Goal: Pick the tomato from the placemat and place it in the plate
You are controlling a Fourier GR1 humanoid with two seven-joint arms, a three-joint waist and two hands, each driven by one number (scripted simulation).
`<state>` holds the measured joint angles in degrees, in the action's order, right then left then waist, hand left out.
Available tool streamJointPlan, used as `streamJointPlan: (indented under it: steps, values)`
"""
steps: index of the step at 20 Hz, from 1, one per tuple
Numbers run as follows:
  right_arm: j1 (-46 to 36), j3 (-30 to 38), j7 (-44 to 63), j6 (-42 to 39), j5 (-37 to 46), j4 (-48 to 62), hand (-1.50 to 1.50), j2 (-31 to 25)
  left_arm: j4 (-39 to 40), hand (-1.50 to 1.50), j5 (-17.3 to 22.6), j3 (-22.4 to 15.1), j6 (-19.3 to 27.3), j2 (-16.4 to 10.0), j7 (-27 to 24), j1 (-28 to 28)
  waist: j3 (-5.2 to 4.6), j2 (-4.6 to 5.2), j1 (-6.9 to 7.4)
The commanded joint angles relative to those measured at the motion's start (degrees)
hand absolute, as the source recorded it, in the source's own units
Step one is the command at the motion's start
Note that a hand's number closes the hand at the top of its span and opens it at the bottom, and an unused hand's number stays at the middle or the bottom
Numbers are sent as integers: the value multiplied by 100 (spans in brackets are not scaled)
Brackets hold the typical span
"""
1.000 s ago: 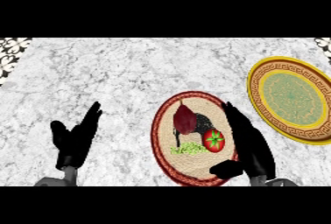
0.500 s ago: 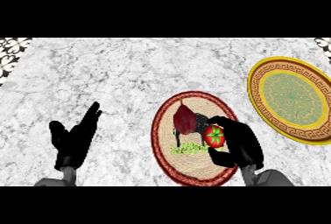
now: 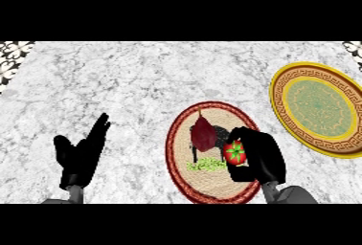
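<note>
The red tomato [image 3: 234, 152] with its green top sits in my right hand [image 3: 259, 156], whose fingers curl round it above the right part of the round woven placemat [image 3: 184, 178]. The placemat has a red rim and a printed picture in its middle. At the right edge lies the yellow plate [image 3: 281, 111] with a green centre and a dark patterned border, nothing on it. My left hand [image 3: 79, 154] rests open at the lower left, fingers up, far from the placemat.
The counter top is white-grey marble. Dark patterned tiles show at the top left corner [image 3: 16, 48] and top right corner [image 3: 352, 46].
My right hand went from open beside the tomato to curled round it, and the tomato is still in nearly the same spot. The left hand has not moved.
</note>
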<state>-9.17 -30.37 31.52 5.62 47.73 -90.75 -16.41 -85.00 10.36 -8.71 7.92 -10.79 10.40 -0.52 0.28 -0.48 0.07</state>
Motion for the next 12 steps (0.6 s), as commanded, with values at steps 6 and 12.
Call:
streamJointPlan:
  steps: [6, 12]
  values:
    - [-219, -819, 1755, 464, 1807, -312, 150, 1539, 302, 0, -27, 17, -184, 14, 13, -219, -34, 33, 0]
    - [-387, -1352, 2810, 1177, 3246, -787, 150, 1629, 305, 0, -142, -33, -77, 119, 36, -206, -32, 15, -60]
